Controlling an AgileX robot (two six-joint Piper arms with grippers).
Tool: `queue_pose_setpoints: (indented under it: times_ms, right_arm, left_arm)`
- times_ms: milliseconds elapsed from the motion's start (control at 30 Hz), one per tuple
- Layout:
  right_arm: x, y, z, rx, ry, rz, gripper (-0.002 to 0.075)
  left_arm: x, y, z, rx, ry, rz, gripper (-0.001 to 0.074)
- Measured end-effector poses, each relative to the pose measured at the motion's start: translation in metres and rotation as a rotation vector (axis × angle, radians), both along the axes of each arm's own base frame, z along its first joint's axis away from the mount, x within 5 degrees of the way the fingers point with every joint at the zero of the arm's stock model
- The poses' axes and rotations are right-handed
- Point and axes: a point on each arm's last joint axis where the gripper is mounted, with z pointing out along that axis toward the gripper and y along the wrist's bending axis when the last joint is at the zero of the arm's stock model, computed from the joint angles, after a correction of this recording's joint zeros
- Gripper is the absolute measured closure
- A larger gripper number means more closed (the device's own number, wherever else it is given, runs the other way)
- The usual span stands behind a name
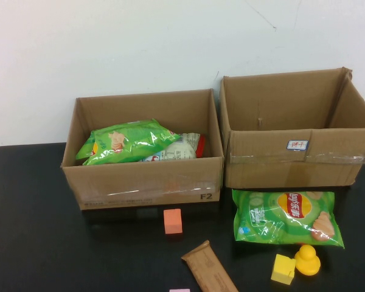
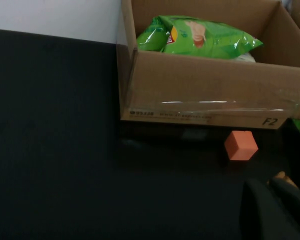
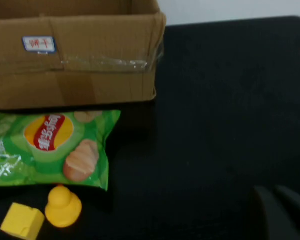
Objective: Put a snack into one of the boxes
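A green chip bag (image 1: 287, 217) lies flat on the black table in front of the right cardboard box (image 1: 292, 159), whose inside shows nothing. The left box (image 1: 143, 182) holds another green chip bag (image 1: 125, 141) and a white packet. Neither gripper shows in the high view. In the left wrist view my left gripper (image 2: 266, 186) is shut and holds nothing, high over the table near the left box (image 2: 205, 95). My right gripper (image 3: 272, 191) is shut and holds nothing too, over bare table off to the side of the chip bag (image 3: 50, 147) and the right box (image 3: 75, 75).
An orange cube (image 1: 173, 221) sits in front of the left box. A brown wrapped bar (image 1: 208, 267) lies near the front edge, with a pink piece (image 1: 179, 290) beside it. A yellow duck (image 1: 306, 260) and a yellow block (image 1: 283, 269) stand below the chip bag.
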Motion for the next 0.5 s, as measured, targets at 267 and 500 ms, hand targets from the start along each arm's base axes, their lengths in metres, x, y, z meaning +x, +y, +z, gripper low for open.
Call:
queue_pose_setpoints:
  times_ms: [267, 500]
  right_arm:
    - [0.022, 0.003, -0.014, 0.038, 0.09, 0.004, 0.0728]
    - [0.057, 0.011, -0.041, 0.163, 0.194, -0.014, 0.0728]
  left_arm:
    - [0.0, 0.003, 0.0, 0.056, -0.005, 0.007, 0.0736]
    - [0.003, 0.003, -0.005, 0.062, -0.03, 0.015, 0.0736]
